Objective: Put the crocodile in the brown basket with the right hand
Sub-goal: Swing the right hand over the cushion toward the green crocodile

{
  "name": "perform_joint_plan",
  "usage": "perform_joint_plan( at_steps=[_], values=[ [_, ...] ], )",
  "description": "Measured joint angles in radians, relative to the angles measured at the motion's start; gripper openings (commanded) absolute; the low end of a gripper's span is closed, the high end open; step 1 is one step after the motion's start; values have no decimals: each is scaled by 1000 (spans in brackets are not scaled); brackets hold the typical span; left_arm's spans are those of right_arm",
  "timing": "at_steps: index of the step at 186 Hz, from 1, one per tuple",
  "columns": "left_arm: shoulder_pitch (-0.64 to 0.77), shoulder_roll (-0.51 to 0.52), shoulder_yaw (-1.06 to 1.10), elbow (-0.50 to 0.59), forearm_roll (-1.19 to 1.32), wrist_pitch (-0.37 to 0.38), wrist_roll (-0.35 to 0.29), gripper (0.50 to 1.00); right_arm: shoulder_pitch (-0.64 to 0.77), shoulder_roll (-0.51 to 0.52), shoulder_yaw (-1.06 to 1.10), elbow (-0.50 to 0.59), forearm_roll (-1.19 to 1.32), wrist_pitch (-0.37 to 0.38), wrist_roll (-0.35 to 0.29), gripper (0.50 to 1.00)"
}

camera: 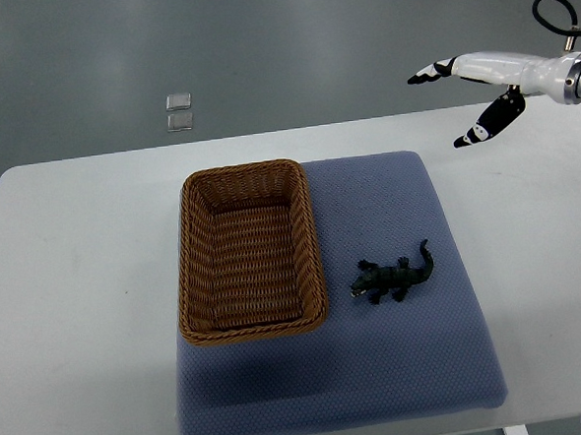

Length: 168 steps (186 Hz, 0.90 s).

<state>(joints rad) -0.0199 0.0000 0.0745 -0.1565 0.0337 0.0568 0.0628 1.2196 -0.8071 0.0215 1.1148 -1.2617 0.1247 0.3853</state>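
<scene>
A small dark green toy crocodile [396, 277] lies on the blue mat [379, 370], just right of the brown wicker basket [254, 330], snout pointing toward the basket. The basket holds nothing. My right hand [456, 104] hovers at the upper right, above the table's far edge, well above and to the right of the crocodile. Its fingers [430, 73] are spread and hold nothing. The left arm does not show.
The mat lies on a white table [78, 290] whose far edge runs across the upper part of the picture. Beyond it is grey floor with two small clear squares [178, 111]. A black cable [552, 14] loops by the right wrist.
</scene>
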Motion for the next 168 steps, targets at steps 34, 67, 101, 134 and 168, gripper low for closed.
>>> perform_joint_plan(
  at_steps=[34,67,101,134,168],
  values=[
    [0,0,0,0,0,0,0,1000,91,-6,-127,59,-94,59,-7,915],
    [0,0,0,0,0,0,0,1000,152,-13,-178,133,-131,133,-8,913],
    [0,0,0,0,0,0,0,1000,161,8,-175,193,-119,173,2,913],
    [0,0,1,2,0,0,0,1000,137,30,-173,197,-75,171,5,913],
    [0,0,1,2,0,0,0,1000,57,30,-152,197,-28,144,6,913]
  ],
)
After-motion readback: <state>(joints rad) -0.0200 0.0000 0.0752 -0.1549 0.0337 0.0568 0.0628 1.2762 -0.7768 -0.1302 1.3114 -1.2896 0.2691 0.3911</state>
